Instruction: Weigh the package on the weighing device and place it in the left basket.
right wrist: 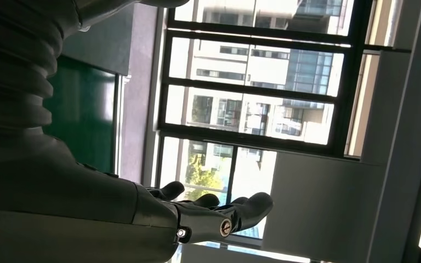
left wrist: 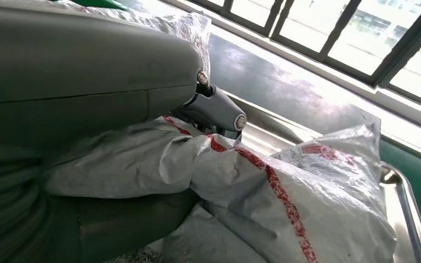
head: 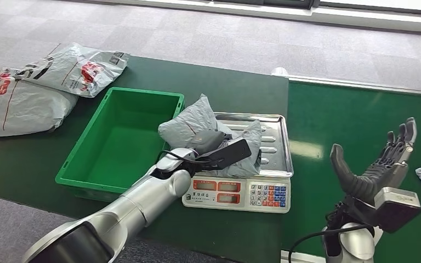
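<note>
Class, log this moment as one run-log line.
left hand: grips crumpled grey plastic package on steel scale tray | right hand: open, raised | green plastic basket: awaiting package

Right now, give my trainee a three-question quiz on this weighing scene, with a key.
1. True or false: the grey package already lies in the green basket.
2. Which hand grips the package: A) left hand, B) right hand?
3. Fill in: the package rests on the scale's metal ____.

Key: 1 false, it is still on the scale. 2 A; the right hand is raised, fingers apart, holding nothing. 3 tray.
</note>
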You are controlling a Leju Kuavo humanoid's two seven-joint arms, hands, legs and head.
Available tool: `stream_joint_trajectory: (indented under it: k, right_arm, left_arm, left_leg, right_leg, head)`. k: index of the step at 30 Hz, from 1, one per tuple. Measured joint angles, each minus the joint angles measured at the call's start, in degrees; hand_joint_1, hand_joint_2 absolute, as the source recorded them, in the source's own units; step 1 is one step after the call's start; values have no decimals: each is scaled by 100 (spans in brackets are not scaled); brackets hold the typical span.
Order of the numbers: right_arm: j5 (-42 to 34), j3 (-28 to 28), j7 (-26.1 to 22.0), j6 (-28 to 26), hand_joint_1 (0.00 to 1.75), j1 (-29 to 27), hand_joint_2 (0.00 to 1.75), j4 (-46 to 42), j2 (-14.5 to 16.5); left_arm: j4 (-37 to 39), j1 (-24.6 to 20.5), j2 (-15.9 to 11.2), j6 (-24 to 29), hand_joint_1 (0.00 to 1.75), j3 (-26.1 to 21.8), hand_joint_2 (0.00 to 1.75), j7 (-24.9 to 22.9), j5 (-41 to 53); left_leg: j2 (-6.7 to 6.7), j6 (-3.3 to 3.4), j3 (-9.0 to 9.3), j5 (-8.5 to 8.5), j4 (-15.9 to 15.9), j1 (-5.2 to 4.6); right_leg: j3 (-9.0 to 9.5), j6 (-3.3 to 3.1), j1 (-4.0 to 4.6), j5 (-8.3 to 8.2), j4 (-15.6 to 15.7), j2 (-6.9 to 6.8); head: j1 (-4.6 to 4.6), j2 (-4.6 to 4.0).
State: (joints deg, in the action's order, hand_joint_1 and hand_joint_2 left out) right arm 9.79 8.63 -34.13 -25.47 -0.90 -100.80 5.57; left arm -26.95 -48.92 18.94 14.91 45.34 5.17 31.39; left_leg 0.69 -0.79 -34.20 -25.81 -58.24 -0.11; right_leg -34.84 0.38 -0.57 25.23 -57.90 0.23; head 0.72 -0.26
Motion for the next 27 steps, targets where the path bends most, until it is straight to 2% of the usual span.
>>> stream_joint_trajectory:
  k: [5,10,15,21,27]
  right_arm:
    - [7,49,2,34,0,-21,175,-9,8]
    - [13,61,7,34,0,-65,175,-21,11]
    - [-59,126,5,-32,0,-232,175,-69,7]
    - [-216,277,-12,-31,0,-497,175,-117,-13]
    - [-222,373,-18,-7,0,-698,175,-208,-13]
  left_arm:
    - [-88,-15,-81,15,175,-258,175,14,52]
    - [-314,-1,-156,316,175,-520,175,176,216]
    - [-1263,85,-410,415,175,-1321,175,286,401]
    - [-2752,474,-777,373,175,-2463,175,451,342]
    - [-3490,808,-1046,382,175,-3162,175,578,262]
  left_leg:
    - [-1,-1,-1,0,1,1]
    - [-1,-1,-7,0,1,1]
    - [-5,-1,-10,1,2,1]
    - [-11,-2,-11,0,7,3]
    - [-5,-2,-16,0,7,4]
  right_leg:
    - [-1,0,1,0,-1,0]
    - [-7,0,0,0,-1,1]
    - [-14,-1,1,0,-1,3]
    - [-18,-3,2,2,-2,7]
    - [-19,-5,3,5,-2,3]
  head:
    - [0,0]
    - [0,0]
    - [0,0]
    - [0,0]
    - [0,0]
